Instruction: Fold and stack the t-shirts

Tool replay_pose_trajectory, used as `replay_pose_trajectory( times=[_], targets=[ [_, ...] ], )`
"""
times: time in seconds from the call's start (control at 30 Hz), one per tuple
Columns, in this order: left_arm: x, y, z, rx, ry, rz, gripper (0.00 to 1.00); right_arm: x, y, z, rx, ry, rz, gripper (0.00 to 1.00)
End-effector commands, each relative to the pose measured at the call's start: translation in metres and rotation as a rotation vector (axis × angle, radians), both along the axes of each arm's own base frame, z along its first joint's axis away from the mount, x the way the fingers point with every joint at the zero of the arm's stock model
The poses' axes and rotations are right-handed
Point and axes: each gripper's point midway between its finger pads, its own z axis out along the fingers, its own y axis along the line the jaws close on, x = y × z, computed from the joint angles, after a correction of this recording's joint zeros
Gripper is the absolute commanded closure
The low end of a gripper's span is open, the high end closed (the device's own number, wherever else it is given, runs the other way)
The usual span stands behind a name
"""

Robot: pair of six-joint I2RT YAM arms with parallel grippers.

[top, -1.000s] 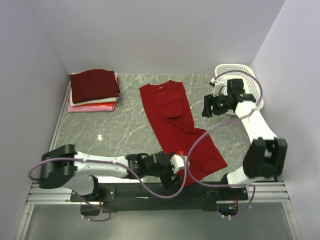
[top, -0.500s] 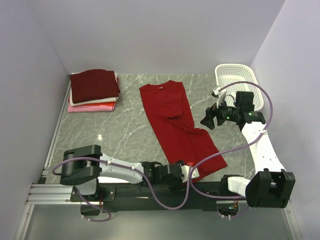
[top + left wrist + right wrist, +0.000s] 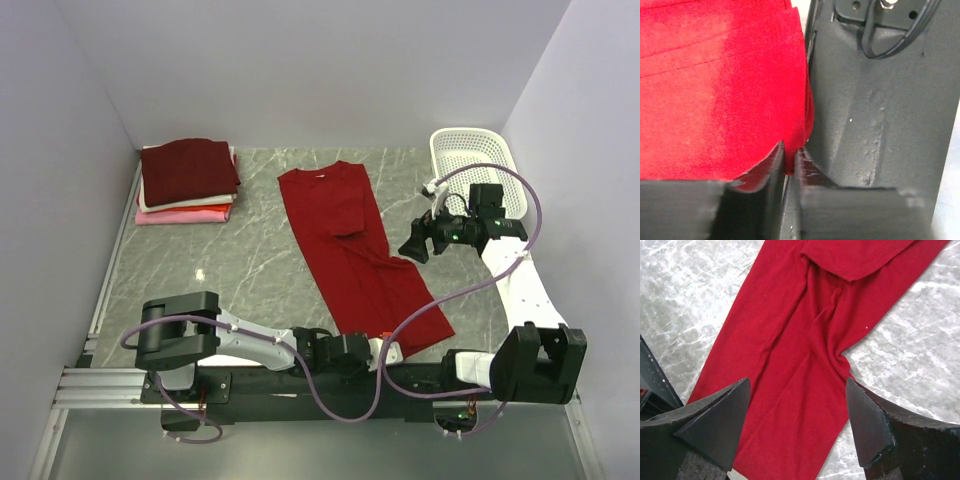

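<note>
A bright red t-shirt (image 3: pixel 350 250), folded lengthwise, lies slanted across the middle of the marble table (image 3: pixel 240 260). My left gripper (image 3: pixel 383 347) lies low at the table's near edge, by the shirt's bottom hem. In the left wrist view the left gripper (image 3: pixel 789 160) is shut on a pinch of the red t-shirt's (image 3: pixel 720 90) hem. My right gripper (image 3: pixel 412 243) hovers open above the shirt's right edge. The right wrist view has the right gripper (image 3: pixel 797 410) spread wide over the red t-shirt (image 3: pixel 800 340), with nothing held. A stack of folded t-shirts (image 3: pixel 187 180), maroon on top, sits at the back left.
A white perforated basket (image 3: pixel 470 150) stands at the back right corner, behind the right arm. A black metal rail (image 3: pixel 880 100) runs along the table's near edge beside the left gripper. Walls close in the left, back and right sides.
The left arm came down to the hem, and its jaws closed on the cloth. The right arm moved a little toward the table's near edge and opened wider.
</note>
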Motion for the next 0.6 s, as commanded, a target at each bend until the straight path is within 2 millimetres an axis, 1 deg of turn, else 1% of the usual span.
replay_pose_trajectory(
  times=[0.0,0.03,0.07,0.13,0.17,0.2,0.27,0.33,0.43,0.5,0.57],
  targets=[
    [0.001,0.01,-0.004,0.048,-0.014,0.019,0.89,0.001,0.0,0.011,0.013,-0.024,0.021,0.17],
    [0.003,0.02,-0.009,0.066,-0.014,0.047,0.98,0.001,0.0,0.011,0.012,-0.023,0.023,0.17],
    [0.004,0.024,-0.003,0.059,-0.014,0.061,0.99,-0.001,0.0,0.01,0.01,-0.019,0.029,0.17],
    [0.006,0.038,-0.004,0.08,0.002,0.095,0.99,-0.002,-0.001,0.009,0.0,-0.017,0.032,0.17],
    [0.004,0.044,0.0,0.083,0.012,0.102,0.99,-0.002,-0.001,0.009,-0.004,-0.019,0.035,0.17],
    [0.003,0.053,-0.002,0.111,0.033,0.121,0.99,-0.002,-0.001,0.01,-0.006,-0.019,0.035,0.18],
    [-0.003,0.062,0.004,0.114,0.074,0.141,0.99,-0.003,-0.002,0.009,-0.012,-0.016,0.035,0.18],
    [-0.01,0.063,0.01,0.098,0.127,0.151,0.97,-0.003,-0.002,0.011,-0.016,-0.021,0.039,0.18],
    [-0.009,0.07,0.018,0.109,0.145,0.193,0.95,-0.003,-0.003,0.011,-0.018,-0.021,0.039,0.18],
    [-0.014,0.076,0.019,0.144,0.173,0.2,0.93,-0.003,-0.003,0.013,-0.023,-0.023,0.037,0.18],
    [-0.022,0.078,0.023,0.156,0.224,0.201,0.88,-0.003,-0.004,0.012,-0.026,-0.017,0.038,0.18]
  ],
)
